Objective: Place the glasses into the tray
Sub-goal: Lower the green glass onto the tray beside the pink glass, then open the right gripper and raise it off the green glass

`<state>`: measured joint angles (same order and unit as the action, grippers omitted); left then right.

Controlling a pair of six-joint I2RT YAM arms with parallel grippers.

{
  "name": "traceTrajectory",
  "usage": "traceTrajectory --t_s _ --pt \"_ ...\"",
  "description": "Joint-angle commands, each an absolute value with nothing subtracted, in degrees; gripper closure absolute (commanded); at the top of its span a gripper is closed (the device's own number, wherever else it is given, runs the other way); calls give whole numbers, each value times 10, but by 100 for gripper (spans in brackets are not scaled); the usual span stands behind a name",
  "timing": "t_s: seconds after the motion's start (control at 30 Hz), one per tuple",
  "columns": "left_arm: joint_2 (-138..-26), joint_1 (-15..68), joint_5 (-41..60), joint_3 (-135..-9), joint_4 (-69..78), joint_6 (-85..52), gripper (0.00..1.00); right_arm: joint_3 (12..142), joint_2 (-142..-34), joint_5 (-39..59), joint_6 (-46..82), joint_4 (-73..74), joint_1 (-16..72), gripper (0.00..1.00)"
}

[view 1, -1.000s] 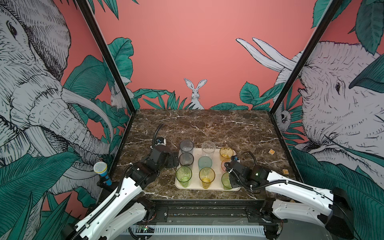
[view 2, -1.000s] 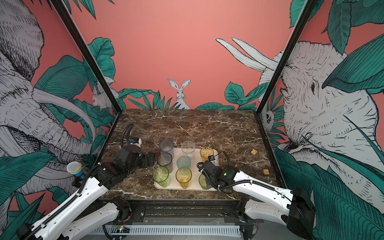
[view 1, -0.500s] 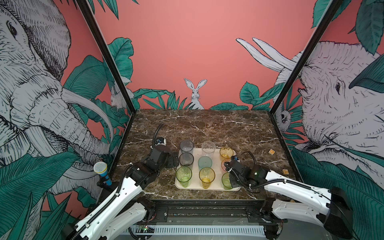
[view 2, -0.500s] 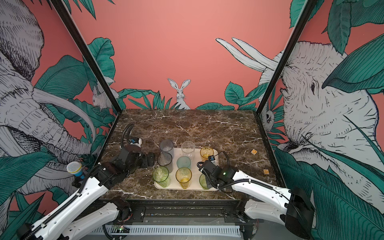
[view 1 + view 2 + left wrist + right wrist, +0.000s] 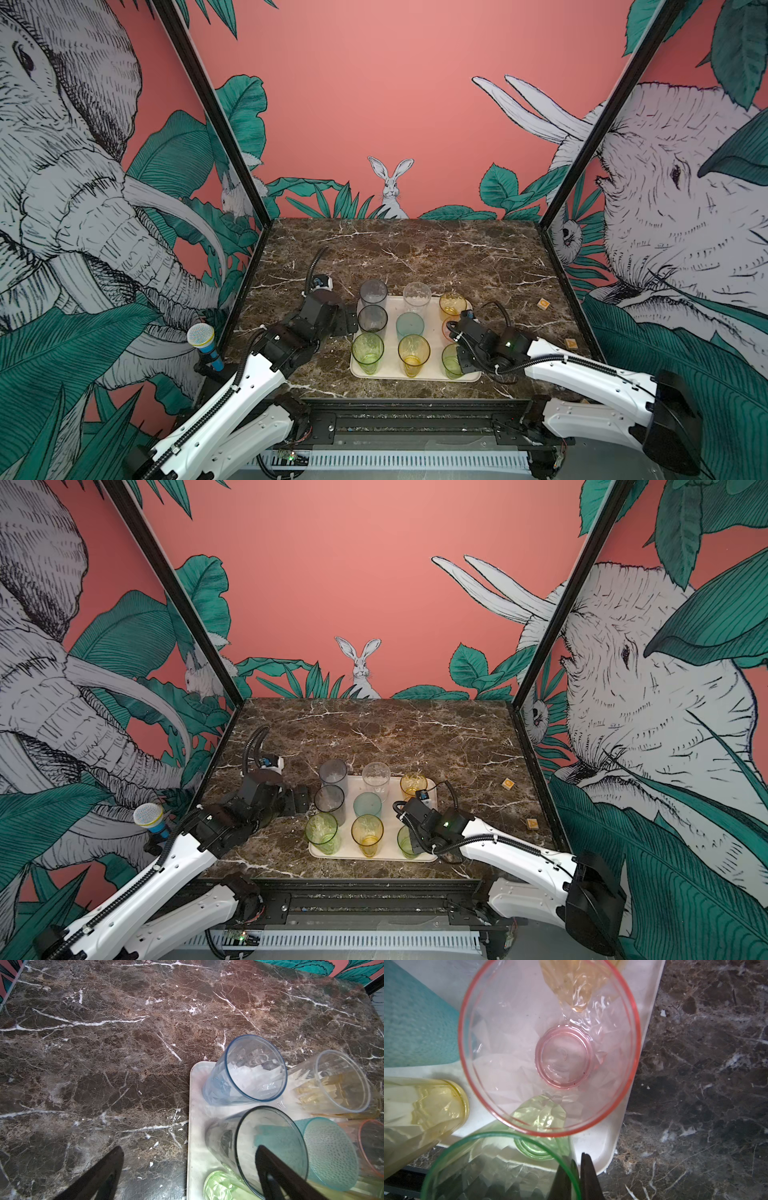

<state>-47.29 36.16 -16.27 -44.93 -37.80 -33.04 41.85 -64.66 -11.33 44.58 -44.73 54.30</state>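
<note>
The left hand [image 5: 189, 1147], fingers spread wide, straddles the tray's [image 5: 390, 370] left edge above the counter [image 5: 104, 1064]. Nine glasses [image 5: 410, 325] stand upright in the tray. The right hand [image 5: 574, 1157] is clamped on the rim of the green glass [image 5: 488, 1167] at the tray's near right corner.

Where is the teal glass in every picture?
Both top views: teal glass stands in the middle of the tray.
Left wrist: teal glass just past the smoky glass, partly seen through it.
Right wrist: teal glass beside the pink glass.
Shared landmark: the cream tray under it.
</note>
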Motion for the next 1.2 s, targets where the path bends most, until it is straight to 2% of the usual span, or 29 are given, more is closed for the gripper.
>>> traceTrajectory --t_s 0.0,0.27,0.63,0.87,1.17 --pt "-467 358 -164 -446 -378 -338 1 422 -662 -103 454 -485 539 100" --pt "-463 358 -166 -445 -379 -339 1 430 -676 -87 449 -485 537 99" --pt "-457 358 -170 -449 -381 -337 1 455 -671 -90 439 -517 537 79" --pt "-459 358 -173 -454 -383 -335 1 481 -662 -94 432 -543 537 63" --pt "-458 358 -184 -458 -388 -333 1 537 -645 -125 409 -589 536 58"
